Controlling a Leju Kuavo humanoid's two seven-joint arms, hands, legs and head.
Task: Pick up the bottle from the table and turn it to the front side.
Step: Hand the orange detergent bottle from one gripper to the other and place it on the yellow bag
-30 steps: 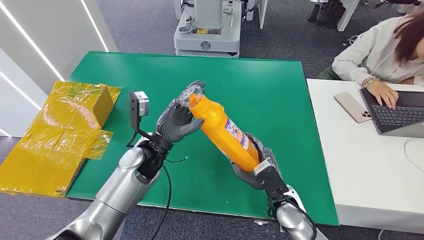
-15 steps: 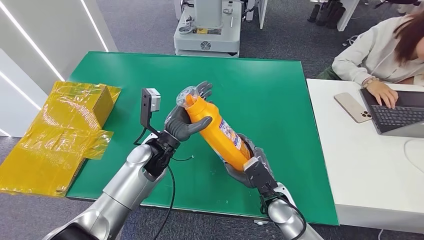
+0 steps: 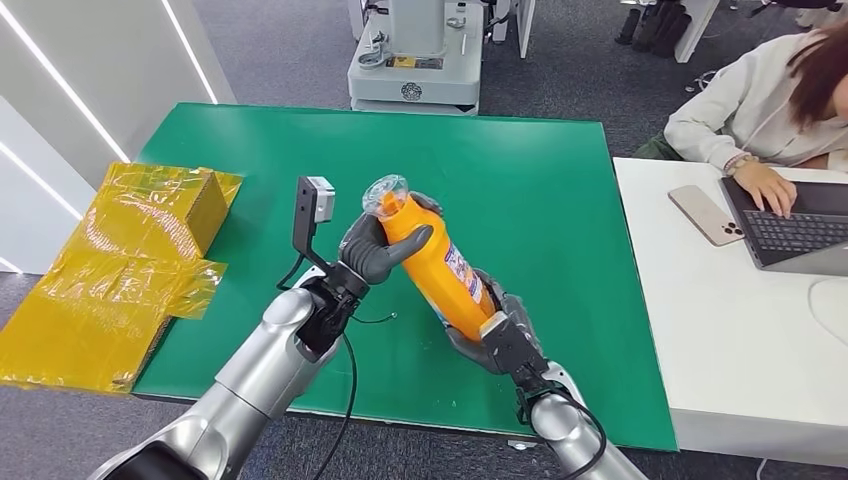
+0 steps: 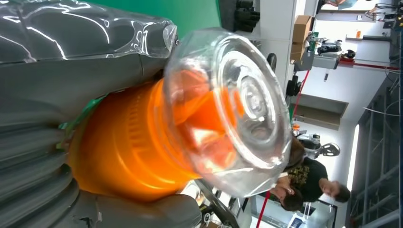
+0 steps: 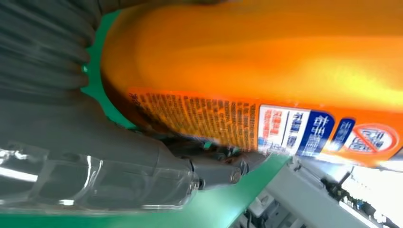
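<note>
On the left, a crumpled yellow film wrapping [image 3: 110, 270] is lying at the left edge of the green table [image 3: 540, 180], partly hanging over it.

Right of it, the left arm is reaching up from below. The left hand [image 3: 378, 243] is gripping the upper end of the orange bottle [image 3: 440, 268]; its fingers are curling around the shoulder just beneath the clear cap [image 3: 386, 194], with the thumb lying across the near side. In the left wrist view, the left hand [image 4: 57, 137] is pressing against the orange neck of the bottle [image 4: 128, 142], and the clear cap [image 4: 237, 114] is pointing toward the camera.

The bottle is being held above the table surface, tilted, with the cap end up and to the left and the base down and to the right. A printed label is facing up and to the right.

The right hand [image 3: 495, 338] is cupping the base of the bottle, fingers wrapping the lower body. In the right wrist view, the right hand [image 5: 71, 109] is lying against the bottle [image 5: 266, 61] beside its label text.

Further right, a white desk [image 3: 720, 340] is standing beside the table, carrying a phone [image 3: 704, 214] and a laptop [image 3: 795, 226]. A person [image 3: 760, 100] is sitting there with one hand on the keyboard.
</note>
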